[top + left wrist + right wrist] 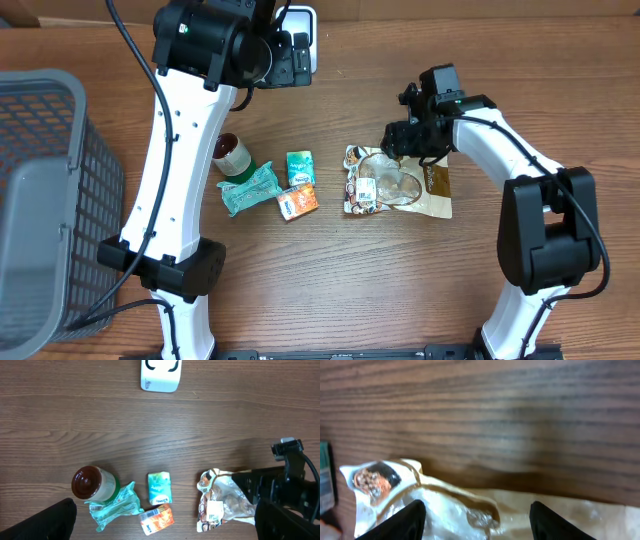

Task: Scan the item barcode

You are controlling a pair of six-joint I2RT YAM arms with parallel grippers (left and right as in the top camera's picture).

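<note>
Snack pouch [400, 186] crinkled, glossy, flat on wood-grain table [400, 280].

No legible text — too small

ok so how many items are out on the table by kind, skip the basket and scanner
jar: 1, the round jar with a brown lid
small packs: 2, the green and white rectangular pack and the orange rectangular pack
soft bags: 2, the crumpled green plastic wrapper and the brown and clear snack bag
total: 5
</note>
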